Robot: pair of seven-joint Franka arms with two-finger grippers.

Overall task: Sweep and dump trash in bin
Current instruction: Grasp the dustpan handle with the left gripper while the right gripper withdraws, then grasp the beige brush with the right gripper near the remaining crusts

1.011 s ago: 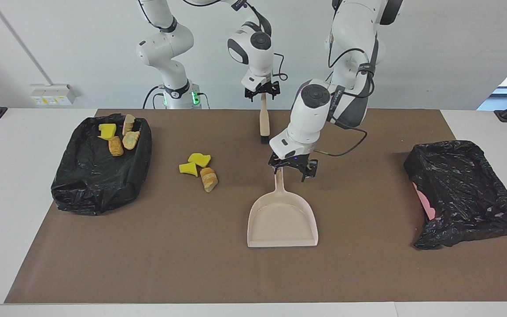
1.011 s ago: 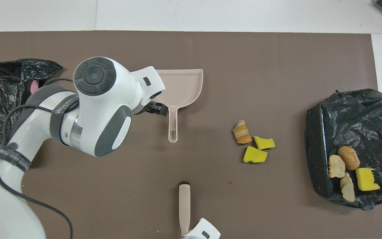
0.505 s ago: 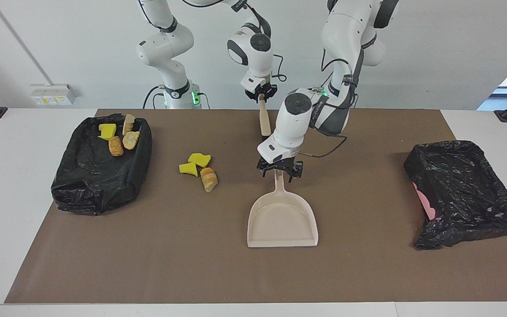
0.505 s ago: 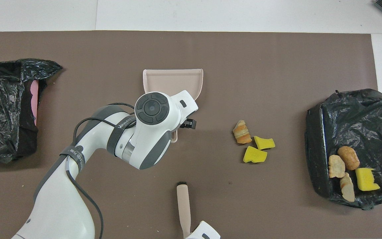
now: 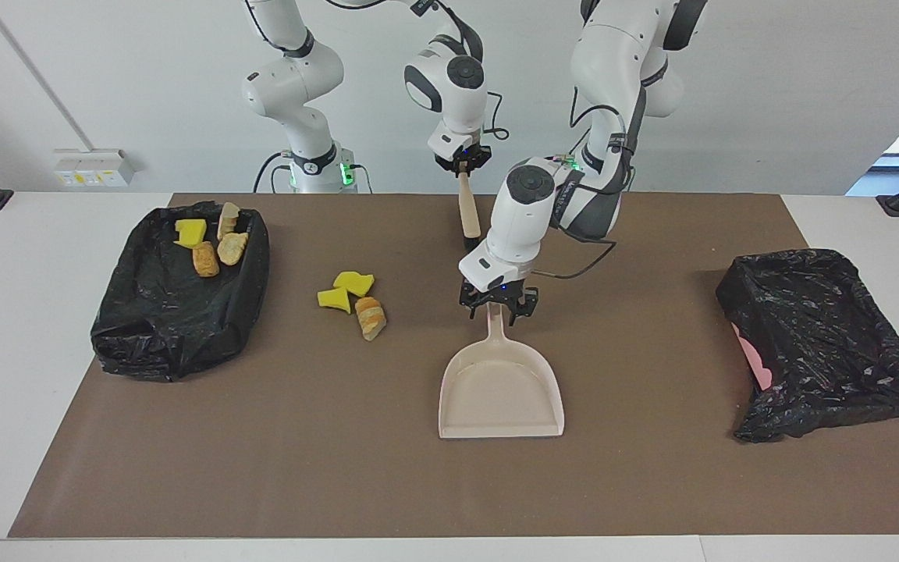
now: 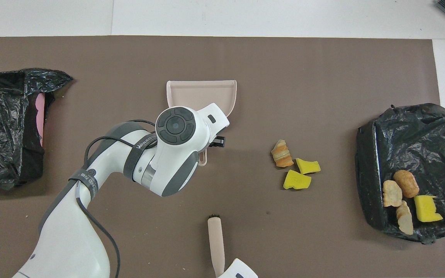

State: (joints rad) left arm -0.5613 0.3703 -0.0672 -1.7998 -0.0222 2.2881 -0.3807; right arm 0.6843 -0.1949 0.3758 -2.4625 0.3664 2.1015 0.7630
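Note:
A beige dustpan (image 5: 500,390) (image 6: 201,94) lies flat on the mat with its handle pointing at the robots. My left gripper (image 5: 498,306) is down at that handle, astride it. My right gripper (image 5: 461,162) is shut on the top of the brush (image 5: 468,212) (image 6: 216,243), which hangs tilted with its bristles low over the mat. Loose trash lies toward the right arm's end: two yellow sponge chunks (image 5: 335,298) (image 6: 296,180) and a striped roll (image 5: 371,317) (image 6: 281,153). A black-lined bin (image 5: 153,328) (image 6: 369,154) beside them holds several more pieces.
A second black-lined bin (image 5: 824,343) (image 6: 2,127) with a pink wall showing sits at the left arm's end. A brown mat (image 5: 301,468) covers the table. The left arm's wrist hides the dustpan handle in the overhead view.
My left arm swung in over the dustpan handle and came down on it. My right gripper closed on the brush handle, and the brush shifted slightly toward the robots.

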